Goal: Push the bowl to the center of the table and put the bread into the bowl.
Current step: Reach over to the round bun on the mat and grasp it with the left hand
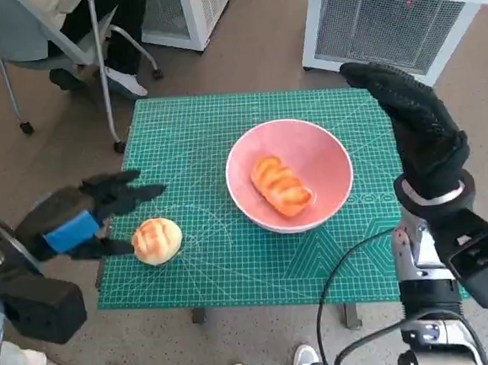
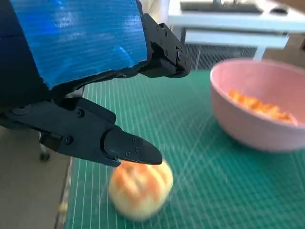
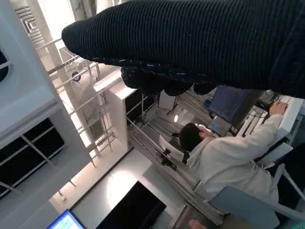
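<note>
The pale pink round bowl (image 1: 290,175) sits a little right of the middle of the green gridded cutting mat (image 1: 198,135) that covers the desk, so the push toward the centre looks done or nearly so; inside it lies a long, golden-orange twisted bread roll (image 1: 281,185), which I judge to be one piece already delivered; a second, round pale-yellow bun with orange streaks (image 1: 156,240) rests on the mat at the lower left of the head view, well apart from the bowl, so that piece is what seems left to move.

The left hand, black with blue tape over its back (image 1: 90,218), hovers just beside the bun at the left edge of the mat; its fingers (image 2: 128,148) are spread and hold nothing, one reaching just above the bun in the left wrist view, though whether it touches I cannot tell; the right hand in the black knitted glove (image 1: 417,122) is raised at the upper right of the head view, beyond the bowl's rim, its fingers extended and grasping nothing; a person in pale clothing (image 3: 228,152) sits in the lower right of the right wrist view.
</note>
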Robot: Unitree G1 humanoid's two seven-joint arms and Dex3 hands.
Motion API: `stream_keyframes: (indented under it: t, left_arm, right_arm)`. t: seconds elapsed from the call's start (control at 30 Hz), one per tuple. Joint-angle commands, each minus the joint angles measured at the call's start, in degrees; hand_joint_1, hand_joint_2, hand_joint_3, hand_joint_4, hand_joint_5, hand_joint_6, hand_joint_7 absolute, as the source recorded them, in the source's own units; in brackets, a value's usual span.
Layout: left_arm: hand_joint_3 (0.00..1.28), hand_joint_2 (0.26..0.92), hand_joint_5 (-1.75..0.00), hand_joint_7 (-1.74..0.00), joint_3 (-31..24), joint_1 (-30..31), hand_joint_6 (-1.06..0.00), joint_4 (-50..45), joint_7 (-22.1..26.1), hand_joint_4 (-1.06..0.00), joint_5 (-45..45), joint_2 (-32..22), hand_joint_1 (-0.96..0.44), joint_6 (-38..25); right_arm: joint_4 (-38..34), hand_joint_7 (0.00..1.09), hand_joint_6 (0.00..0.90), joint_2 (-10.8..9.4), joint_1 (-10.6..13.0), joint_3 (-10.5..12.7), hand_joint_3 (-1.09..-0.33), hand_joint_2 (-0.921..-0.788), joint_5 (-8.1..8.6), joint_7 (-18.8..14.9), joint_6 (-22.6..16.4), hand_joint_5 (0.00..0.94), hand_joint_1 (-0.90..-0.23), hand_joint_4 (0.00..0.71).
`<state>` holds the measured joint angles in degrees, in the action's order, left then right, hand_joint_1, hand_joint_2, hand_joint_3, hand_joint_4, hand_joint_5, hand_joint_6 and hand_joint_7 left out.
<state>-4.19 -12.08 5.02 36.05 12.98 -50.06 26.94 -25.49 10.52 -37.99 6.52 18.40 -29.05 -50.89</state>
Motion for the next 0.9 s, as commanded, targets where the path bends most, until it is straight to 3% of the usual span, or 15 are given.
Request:
stream_keyframes:
  t: [0.03,0.33,0.57,0.9]
  left_arm:
    - [0.00,0.904,0.00,0.00,0.8,0.7,-0.43,0.9,-0.8,-0.32,1.1,-0.2,-0.38,-0.5]
    - [0.00,0.895,0.00,0.00,4.7,-1.6,-0.42,5.8,-2.3,-0.31,3.7,1.7,-0.35,0.1]
    - [0.00,0.895,-0.01,0.00,9.0,-5.7,-0.41,14.8,-4.2,-0.33,5.6,4.7,-0.33,2.1]
    - [0.00,0.906,-0.04,-0.04,13.0,-10.2,-0.50,26.3,-9.2,-0.44,9.9,8.2,-0.20,0.9]
  right_arm:
    - [-1.4,0.26,0.247,-0.2,-0.4,0.0,-0.711,-0.921,0.76,-1.0,0.3,0.003,-0.565,0.309]
    - [-2.5,0.27,0.244,0.1,-1.0,0.2,-0.710,-0.921,0.71,-1.7,-0.3,0.003,-0.575,0.312]
    - [-2.7,0.27,0.241,0.1,-1.0,0.2,-0.710,-0.921,0.75,-2.0,-0.8,0.004,-0.580,0.314]
    - [-2.8,0.28,0.234,0.2,-0.9,0.4,-0.714,-0.921,1.09,-2.5,-1.3,0.002,-0.566,0.314]
